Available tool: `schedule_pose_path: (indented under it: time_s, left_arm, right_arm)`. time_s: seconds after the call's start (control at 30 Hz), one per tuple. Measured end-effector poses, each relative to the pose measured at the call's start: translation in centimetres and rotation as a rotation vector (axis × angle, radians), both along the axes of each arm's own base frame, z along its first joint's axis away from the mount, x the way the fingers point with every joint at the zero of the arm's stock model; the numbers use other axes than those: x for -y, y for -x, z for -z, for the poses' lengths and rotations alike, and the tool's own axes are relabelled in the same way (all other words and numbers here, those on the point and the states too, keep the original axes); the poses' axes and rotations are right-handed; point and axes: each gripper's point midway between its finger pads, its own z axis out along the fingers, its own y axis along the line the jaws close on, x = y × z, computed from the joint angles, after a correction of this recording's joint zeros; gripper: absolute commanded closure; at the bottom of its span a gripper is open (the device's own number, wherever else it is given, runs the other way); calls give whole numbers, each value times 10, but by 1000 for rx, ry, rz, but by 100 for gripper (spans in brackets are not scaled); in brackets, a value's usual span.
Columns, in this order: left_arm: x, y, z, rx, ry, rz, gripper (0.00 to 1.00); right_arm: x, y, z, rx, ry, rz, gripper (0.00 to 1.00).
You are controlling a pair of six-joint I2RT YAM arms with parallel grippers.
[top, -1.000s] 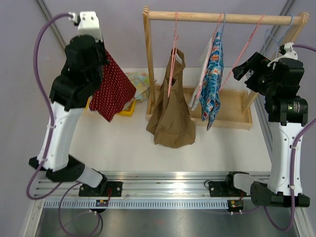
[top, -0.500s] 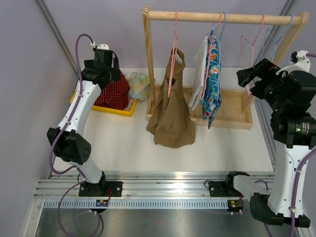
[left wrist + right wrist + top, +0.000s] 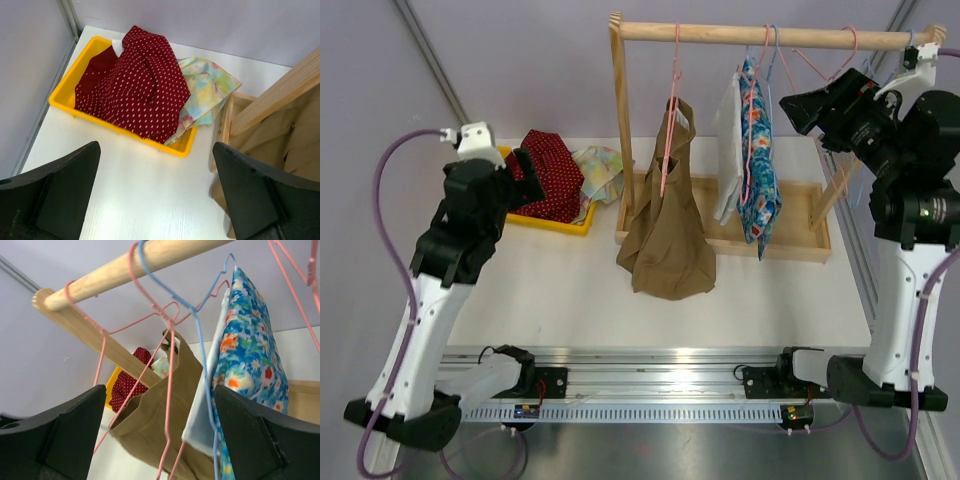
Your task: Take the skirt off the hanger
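A dark red dotted skirt (image 3: 548,175) (image 3: 137,85) lies bunched in the yellow tray (image 3: 555,222) (image 3: 62,92), off any hanger. My left gripper (image 3: 525,165) (image 3: 155,146) is open and empty, hovering just in front of that tray. A brown bag (image 3: 667,235) (image 3: 155,415) hangs on a pink hanger (image 3: 672,100) (image 3: 170,370) on the wooden rail (image 3: 760,36). Beside it hang a pale garment and a blue floral one (image 3: 758,170) (image 3: 252,365) on a blue hanger (image 3: 200,340). My right gripper (image 3: 800,108) (image 3: 160,390) is open, up near the rail, right of the floral garment, touching nothing.
A pastel floral cloth (image 3: 205,95) lies over the tray's right end. The rack's upright post (image 3: 618,120) and wooden base (image 3: 790,240) stand behind the brown bag. Bare pink hangers (image 3: 830,60) hang at the rail's right end, close to my right arm.
My left gripper has opened, let the red dotted skirt down into the yellow tray and drawn back towards me. My right gripper has risen and moved towards the rail.
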Motion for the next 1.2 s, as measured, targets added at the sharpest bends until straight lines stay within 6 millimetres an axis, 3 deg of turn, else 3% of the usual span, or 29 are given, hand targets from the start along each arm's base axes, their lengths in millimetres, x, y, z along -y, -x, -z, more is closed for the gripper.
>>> schedule_pose_path:
  time_s: [0.13, 0.3, 0.53, 0.63, 0.67, 0.97, 1.1, 1.2]
  left_arm:
    - [-13, 46, 17, 35, 38, 6, 1]
    - [-14, 71, 58, -23, 48, 32, 1]
    - [-12, 79, 91, -88, 46, 50, 1]
    - [-10, 79, 95, -95, 52, 56, 1]
    - [-9, 79, 96, -96, 57, 59, 1]
    - [5, 77, 89, -98, 86, 120, 1]
    - [24, 69, 53, -52, 97, 183, 1]
    - [58, 65, 10, 14, 95, 295, 1]
  right_arm:
    - [-1, -46, 27, -89, -24, -20, 9]
    - [-1, -91, 72, -219, -47, -28, 16]
    - [-23, -102, 86, -253, -36, -69, 56]
    - [-35, -100, 88, -252, -23, -94, 81]
    - [-36, -100, 89, -255, -21, -97, 98]
    - [-28, -102, 86, -233, 37, -56, 100]
    - [-19, -97, 72, -240, 60, -10, 100]
    - [-16, -90, 55, -219, 65, 5, 100]
